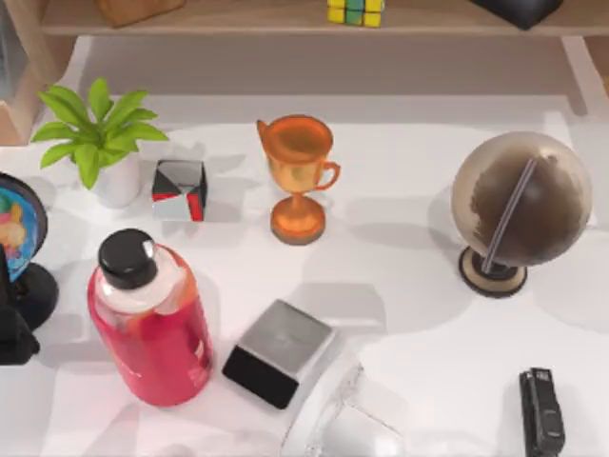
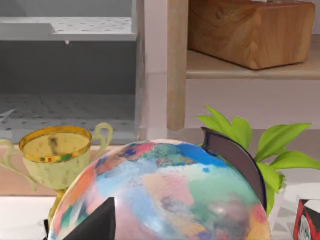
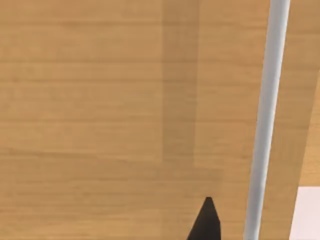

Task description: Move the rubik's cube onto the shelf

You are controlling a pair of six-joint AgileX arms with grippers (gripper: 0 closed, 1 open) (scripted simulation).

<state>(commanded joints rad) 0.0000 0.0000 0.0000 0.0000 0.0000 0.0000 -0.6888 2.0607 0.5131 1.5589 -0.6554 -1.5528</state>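
The small bright-tiled rubik's cube (image 1: 356,11) on the light tan wooden shelf (image 1: 238,16) is cut by the top view's upper edge. The multicoloured globe (image 1: 14,228) is cropped at that view's left edge. Right gripper's finger state indeterminate.

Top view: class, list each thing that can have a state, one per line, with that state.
rubik's cube: resting on the shelf.
red bottle: black cap on, upright on the table.
orange trophy: upright.
brown globe: standing on its base.
potted plant: upright.
silver-topped block: flat on the table.
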